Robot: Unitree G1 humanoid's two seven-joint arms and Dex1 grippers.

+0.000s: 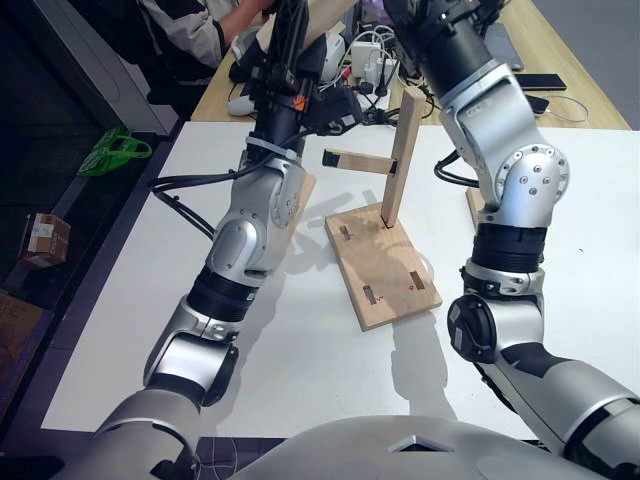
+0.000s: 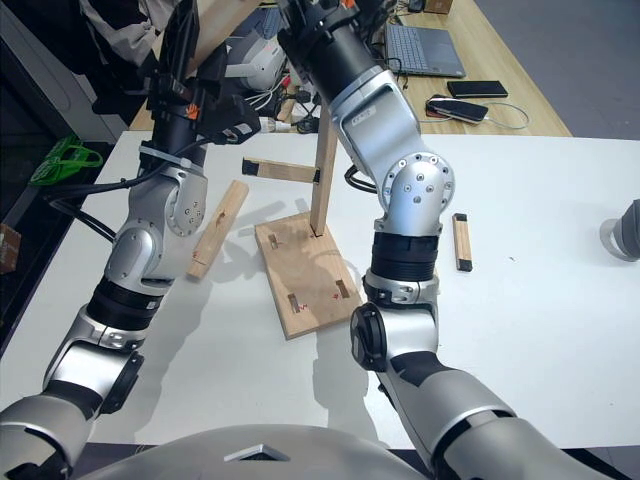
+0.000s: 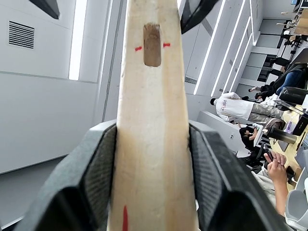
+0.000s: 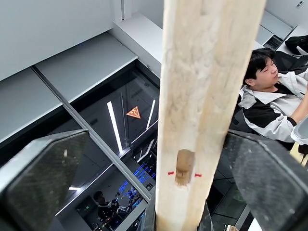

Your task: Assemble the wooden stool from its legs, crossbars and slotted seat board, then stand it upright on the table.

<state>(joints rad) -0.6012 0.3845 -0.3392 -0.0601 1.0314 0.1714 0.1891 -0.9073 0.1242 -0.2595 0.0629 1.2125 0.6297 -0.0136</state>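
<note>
The slotted seat board [image 1: 385,272] lies flat on the white table [image 1: 560,200]. One leg [image 1: 400,160] stands upright in a slot of the board, with a crossbar [image 1: 358,160] sticking out sideways from it. My left gripper [image 3: 153,130] is raised over the table's far left and shut on a second leg [image 3: 154,96] with a red-marked mortise. In the right wrist view, the fingers [image 4: 43,183] of my right gripper [image 4: 154,139] stand wide apart around a leg [image 4: 202,96], with a clear gap on one side. A third leg [image 2: 218,228] and a loose crossbar [image 2: 460,242] lie on the table.
Behind the table is a wooden desk [image 2: 520,60] with cables, a laptop [image 2: 425,45] and a phone [image 2: 478,88]. A grey object [image 2: 625,232] sits at the table's right edge. The near edge of the table is bare.
</note>
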